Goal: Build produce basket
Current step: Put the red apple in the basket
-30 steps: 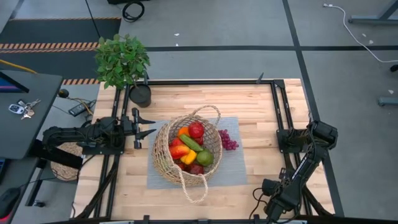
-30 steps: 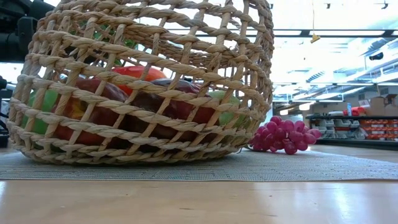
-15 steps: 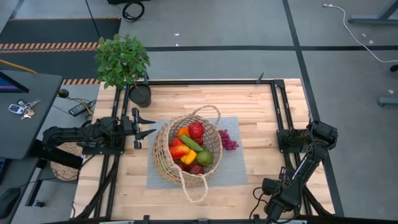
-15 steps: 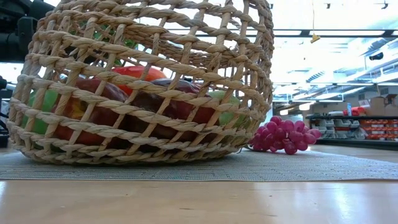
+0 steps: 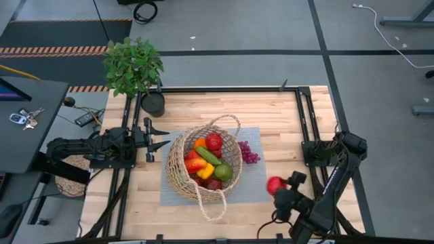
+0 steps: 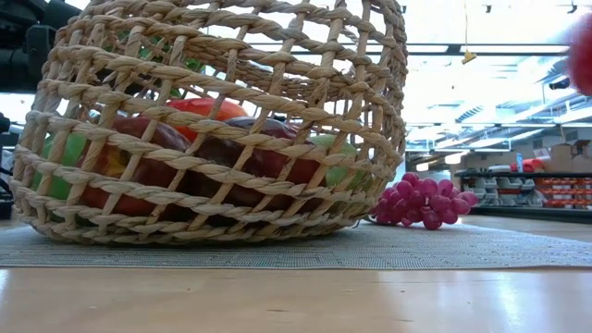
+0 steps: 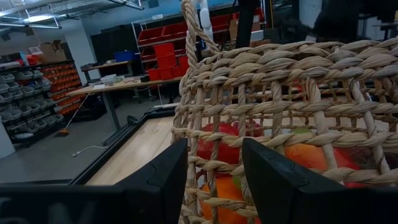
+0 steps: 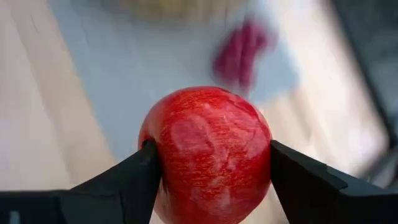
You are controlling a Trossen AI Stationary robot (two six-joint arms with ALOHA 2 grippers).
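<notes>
The tan wicker basket (image 5: 203,165) stands on a grey mat (image 5: 254,177) at the table's middle. It holds produce: a red apple, an orange, peppers and green fruit. Purple grapes (image 5: 248,152) lie on the mat right of the basket. My right gripper (image 5: 276,185) hangs over the table's near right part, shut on a red apple (image 8: 208,152); that apple shows as a red blur (image 6: 583,51) in the low view. My left gripper (image 5: 163,136) waits open, level, left of the basket; the basket's wall (image 7: 280,112) stands beyond its fingers. My right gripper pinches the red apple between its two fingers, one on each of two opposite sides (image 8: 155,158). The fingers slant down from the table's near right side. The apple is lifted clear of the table.
A potted green plant (image 5: 133,66) and a dark pot (image 5: 153,103) stand at the far left corner. Bare wood lies right of the mat and along the near edge. The basket's loop handles (image 5: 211,207) stick out toward the near and far edges.
My right gripper has risen from beside the table's near right corner and swung in over the table toward the basket, turning as it went. It has brought the red apple into view, clear of the table. The basket, grapes and left arm have kept still.
</notes>
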